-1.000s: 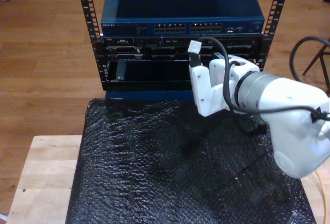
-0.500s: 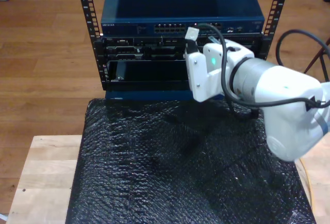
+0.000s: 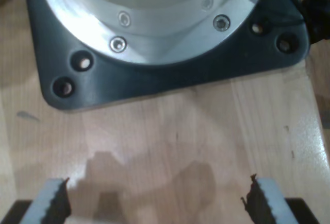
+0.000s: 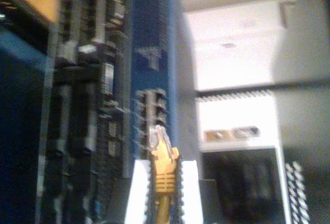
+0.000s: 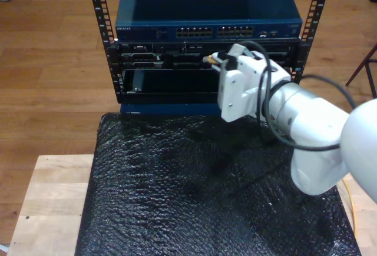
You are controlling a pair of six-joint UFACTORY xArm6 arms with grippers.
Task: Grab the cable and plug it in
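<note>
Cable (image 4: 163,168) plug clamped between my second claw (image 4: 163,183) pads.

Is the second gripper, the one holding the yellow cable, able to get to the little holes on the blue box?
Probably yes: my second gripper holds the orange-yellow cable facing the blue switch's ports, nothing between.

**Plastic, Metal, Wood and Wrap**

We see the cable (image 4: 164,175) in ribbed orange-yellow plastic, its plug (image 4: 158,137) clear and glossy. The toothed pads (image 4: 138,193) gripping it look black and matt. Our arm's shell (image 5: 312,132) is smooth glossy white plastic. The switch (image 5: 206,9) is blue painted metal. Crinkled black wrap (image 5: 206,191) glints over the pale wooden table (image 5: 47,203). A brushed metal flange (image 3: 154,33) sits on a matt black base plate (image 3: 170,74).
</note>
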